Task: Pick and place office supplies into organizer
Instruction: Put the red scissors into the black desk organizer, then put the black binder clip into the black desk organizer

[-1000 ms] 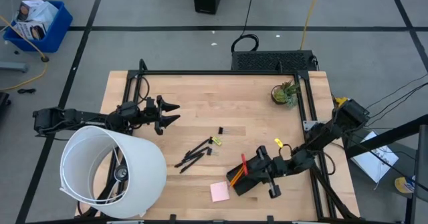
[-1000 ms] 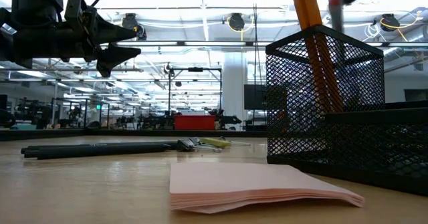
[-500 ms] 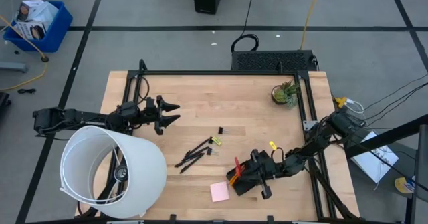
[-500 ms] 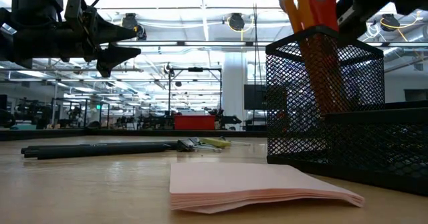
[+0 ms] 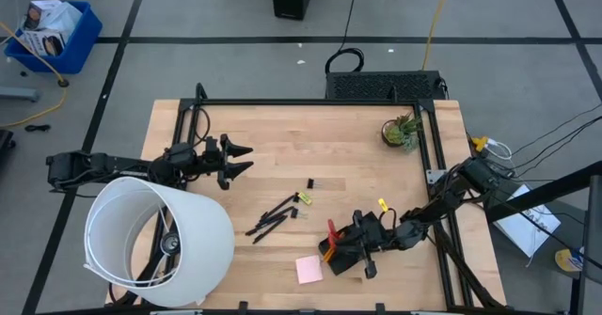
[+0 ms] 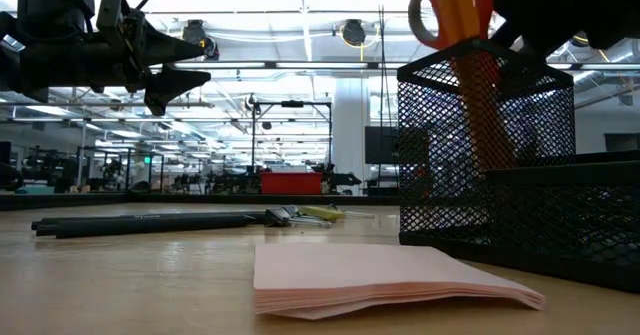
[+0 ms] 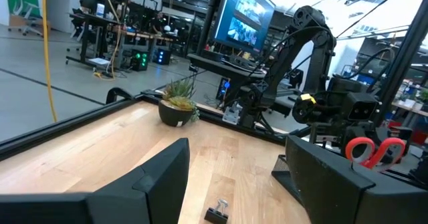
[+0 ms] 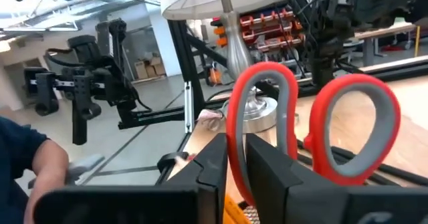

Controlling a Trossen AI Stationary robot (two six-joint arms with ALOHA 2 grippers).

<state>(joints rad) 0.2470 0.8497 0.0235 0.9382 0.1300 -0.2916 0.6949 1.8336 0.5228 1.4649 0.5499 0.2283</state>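
Red-handled scissors (image 5: 330, 230) stand upright, handles up, in black mesh organizer (image 5: 344, 256) near desk's front edge. Right gripper (image 5: 358, 243) fingers narrowly apart around one handle loop. Orange pencil (image 6: 462, 15) alongside. Pink sticky-note pad (image 5: 308, 270) just beside. Left gripper (image 5: 237, 160) spread wide, empty, near left edge.

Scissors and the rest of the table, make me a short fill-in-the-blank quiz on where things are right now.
1. The red-handled scissors stand in the black mesh ____ of the organizer.
2. The pink sticky-note pad lies on the ____.
3. The right claw grips one handle ____ of the scissors.
4. The left claw hangs open near the white ____.

Missing words: cup; table; loop; lampshade
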